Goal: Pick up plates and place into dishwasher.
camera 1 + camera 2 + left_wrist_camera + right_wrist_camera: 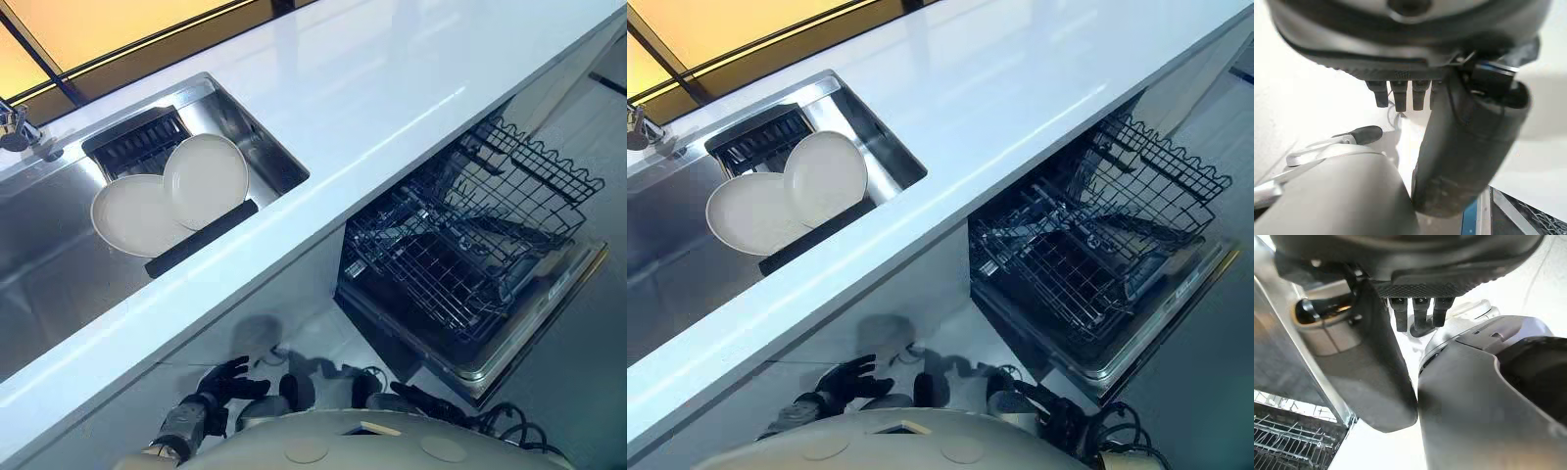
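two pale plates sit in the sink (59, 264) set into the white bench (392, 88), at the sink's end nearest the dishwasher; the left plate (132, 215) and the right plate (208, 178) touch, the right one overlapping the edge of the left; both are tilted, their lower rims against a black bar (201, 238) that lies along the sink's near edge; a black slatted basket (137, 142) sits just behind them in the sink's far corner; a tap (15, 127) stands at the sink's far edge, well apart from the plates; below the bench's front edge the dishwasher stands open, its door (529, 333) down, a lower wire rack (441, 264) pulled out over it and an upper wire rack (534, 166) above; both racks hold no plates; the left robot hand (230, 380) hangs low before the bench's front, fingers spread and released, grasping nothing; the right robot hand (1419, 308) is likewise released, its fingers straight, near the dishwasher's side.
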Controlling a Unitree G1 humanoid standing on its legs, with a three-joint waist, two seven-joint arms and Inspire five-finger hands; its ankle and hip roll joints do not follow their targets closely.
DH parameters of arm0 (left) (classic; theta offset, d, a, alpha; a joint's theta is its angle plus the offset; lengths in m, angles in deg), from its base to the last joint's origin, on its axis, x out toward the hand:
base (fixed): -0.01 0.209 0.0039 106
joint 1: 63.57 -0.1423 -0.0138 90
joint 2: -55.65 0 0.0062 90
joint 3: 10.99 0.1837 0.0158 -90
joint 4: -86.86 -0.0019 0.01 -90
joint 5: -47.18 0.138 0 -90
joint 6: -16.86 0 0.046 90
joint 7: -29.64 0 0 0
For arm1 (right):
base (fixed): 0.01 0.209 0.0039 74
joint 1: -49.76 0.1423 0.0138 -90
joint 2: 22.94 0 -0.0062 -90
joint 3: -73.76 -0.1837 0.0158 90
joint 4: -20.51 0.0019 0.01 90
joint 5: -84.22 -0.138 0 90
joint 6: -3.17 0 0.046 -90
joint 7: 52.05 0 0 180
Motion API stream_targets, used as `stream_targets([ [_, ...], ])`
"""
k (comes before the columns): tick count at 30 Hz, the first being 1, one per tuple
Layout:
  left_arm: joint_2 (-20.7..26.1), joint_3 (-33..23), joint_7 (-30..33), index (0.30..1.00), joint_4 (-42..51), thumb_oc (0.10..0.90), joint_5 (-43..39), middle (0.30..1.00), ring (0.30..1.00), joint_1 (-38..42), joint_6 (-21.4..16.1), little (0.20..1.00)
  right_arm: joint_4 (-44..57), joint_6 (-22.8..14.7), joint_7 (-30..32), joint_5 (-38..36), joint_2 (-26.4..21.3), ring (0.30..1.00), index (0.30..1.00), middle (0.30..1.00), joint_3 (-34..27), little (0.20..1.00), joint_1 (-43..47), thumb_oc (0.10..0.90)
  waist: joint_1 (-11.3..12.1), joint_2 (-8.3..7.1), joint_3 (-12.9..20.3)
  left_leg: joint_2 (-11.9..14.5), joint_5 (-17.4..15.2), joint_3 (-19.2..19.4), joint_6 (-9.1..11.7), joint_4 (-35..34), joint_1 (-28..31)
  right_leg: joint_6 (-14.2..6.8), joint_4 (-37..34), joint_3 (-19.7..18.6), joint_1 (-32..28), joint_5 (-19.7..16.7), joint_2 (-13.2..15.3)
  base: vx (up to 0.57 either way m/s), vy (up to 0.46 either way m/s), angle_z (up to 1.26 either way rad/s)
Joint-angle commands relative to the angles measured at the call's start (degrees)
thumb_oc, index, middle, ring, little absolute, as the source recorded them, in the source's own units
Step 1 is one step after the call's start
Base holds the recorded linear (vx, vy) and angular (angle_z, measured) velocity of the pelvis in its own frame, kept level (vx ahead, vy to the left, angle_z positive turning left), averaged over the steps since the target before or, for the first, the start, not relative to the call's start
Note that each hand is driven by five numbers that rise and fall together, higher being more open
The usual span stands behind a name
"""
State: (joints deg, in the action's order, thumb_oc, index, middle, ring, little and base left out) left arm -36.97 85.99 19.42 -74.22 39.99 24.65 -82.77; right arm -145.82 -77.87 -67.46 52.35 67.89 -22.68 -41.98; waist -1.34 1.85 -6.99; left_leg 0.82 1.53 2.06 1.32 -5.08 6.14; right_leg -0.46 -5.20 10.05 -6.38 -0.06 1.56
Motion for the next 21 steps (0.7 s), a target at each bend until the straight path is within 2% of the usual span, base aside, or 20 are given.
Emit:
stream_targets([
  [1, -1.12, -0.59, -1.22, 0.900, -2.50, 0.800, -1.24, 0.900, 0.900, 0.88, -0.80, 0.900, -3.49, -0.79, -1.15, 1.46, -1.13, 0.900, 0.900, 0.900, -1.43, 0.900, 1.12, 0.800, 1.02, 0.27, 1.34, -4.68, -5.28, -1.39, -2.64, 2.96, -2.52, -1.18, 9.89, -1.04, 4.39, 8.29, -2.31, 0.14, -0.347, 0.06],
  [6, -0.96, -0.88, -2.79, 0.900, -2.61, 0.800, -1.74, 0.900, 0.900, 0.83, -0.61, 0.900, -3.75, -0.84, -0.98, 1.40, -1.12, 0.900, 0.900, 0.900, -1.34, 0.900, 1.28, 0.800, 1.15, 0.25, 1.37, -4.78, -5.42, -1.46, -2.74, 3.08, -2.33, -1.16, 9.90, -1.09, 4.14, 8.37, -2.31, 0.00, 0.000, 0.00],
  [10, -0.91, -0.84, -8.21, 0.900, -1.13, 0.800, -4.06, 0.900, 0.900, 0.90, -1.18, 0.900, -3.36, -0.55, -0.88, 1.78, -1.21, 0.900, 0.900, 0.900, -1.39, 0.900, 1.19, 0.800, 1.10, 0.29, 1.52, -4.73, -5.48, -1.51, -2.65, 2.78, -1.95, -1.28, 9.75, -1.18, 3.90, 8.42, -2.35, 0.00, 0.000, 0.00],
  [13, -0.68, 0.70, -13.89, 0.900, 4.66, 0.800, -4.79, 0.900, 0.900, 1.03, -2.48, 0.900, -2.55, 0.24, -1.03, 2.39, -1.88, 0.900, 0.900, 0.900, -1.76, 0.900, 1.31, 0.800, 1.22, 0.58, 1.31, -4.69, -5.53, -1.46, -2.64, 2.84, -2.14, -1.39, 9.83, -1.27, 4.13, 8.44, -2.28, 0.00, 0.000, 0.00],
  [16, 1.83, 7.04, -21.04, 0.900, 17.23, 0.800, -0.55, 0.900, 0.900, 1.20, -4.20, 0.900, -2.02, 1.40, -1.30, 2.93, -3.77, 0.900, 0.900, 0.900, -2.43, 0.900, 2.20, 0.800, 1.59, 1.65, 0.74, -4.67, -5.25, -1.70, -2.70, 2.69, -2.60, -1.58, 10.13, -1.38, 4.83, 8.31, -2.21, -0.06, 0.047, 0.00],
  [19, 5.52, 11.46, -29.85, 0.900, 28.28, 0.800, -1.27, 0.900, 0.900, 1.94, -1.26, 0.900, -2.56, 1.27, -1.59, 2.95, -5.34, 0.900, 0.900, 0.900, -2.48, 0.900, 2.96, 0.800, 1.77, 2.75, 0.41, -4.77, -4.97, -2.12, -2.88, 2.34, -2.74, -1.76, 10.37, -1.58, 5.26, 8.30, -2.16, -0.04, 0.048, 0.01],
  [21, 9.45, 12.92, -36.96, 0.900, 38.83, 0.800, -7.81, 0.900, 0.900, 3.32, 4.65, 0.900, -2.92, 1.00, -1.88, 2.81, -6.00, 0.900, 0.900, 0.900, -2.37, 0.900, 3.14, 0.800, 1.80, 3.26, 0.31, -4.85, -4.91, -2.31, -3.00, 2.03, -2.64, -1.89, 10.34, -1.67, 5.27, 8.29, -2.07, -0.01, 0.020, 0.01],
])
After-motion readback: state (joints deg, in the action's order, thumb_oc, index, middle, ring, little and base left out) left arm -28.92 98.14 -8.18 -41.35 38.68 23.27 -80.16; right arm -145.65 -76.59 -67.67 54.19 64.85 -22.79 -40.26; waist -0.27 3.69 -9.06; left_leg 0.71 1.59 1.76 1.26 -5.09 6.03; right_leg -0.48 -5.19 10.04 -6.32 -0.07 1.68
